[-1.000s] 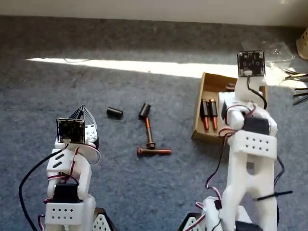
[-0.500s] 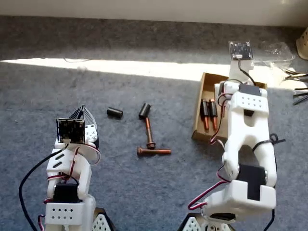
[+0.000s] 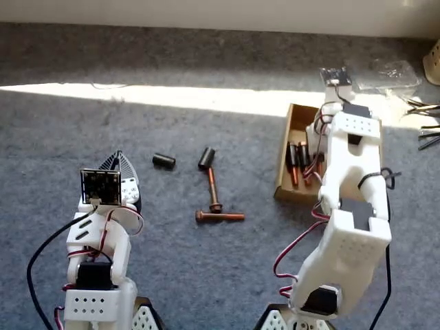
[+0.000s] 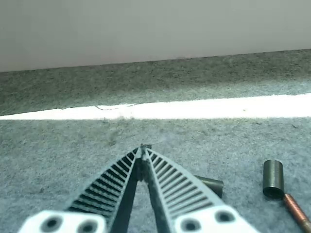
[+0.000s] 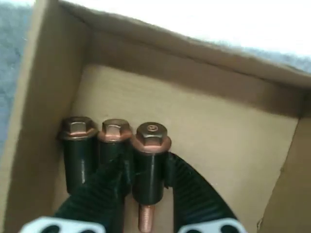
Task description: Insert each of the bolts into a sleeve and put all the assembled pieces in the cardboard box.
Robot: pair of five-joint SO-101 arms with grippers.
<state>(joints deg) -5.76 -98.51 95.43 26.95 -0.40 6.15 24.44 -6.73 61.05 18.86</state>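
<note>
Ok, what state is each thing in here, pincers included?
Left pincer, shut, empty.
Right pincer, shut on third assembled piece, inside cardboard box.
Two other assembled pieces, lying in the box.
Loose sleeve, empty, on carpet.
Second sleeve, empty, bolt tip against its end.
Bare bolt, no sleeve yet.

From above, the right arm [image 3: 350, 165] lies over the cardboard box [image 3: 282, 165] and hides its right half; two sleeved bolts [image 3: 293, 158] peek out to the arm's left. Close in, the right claw [image 5: 146, 165] grips a third sleeved bolt [image 5: 148, 170], one finger [image 5: 104, 189] covering the shank ends of its neighbours, and the box walls run off the picture. The left claw [image 4: 143, 151], pinched together, half hides a loose sleeve [image 4: 214, 185]; beside it a bolt [image 4: 297, 211] is cut off by the edge.
</note>
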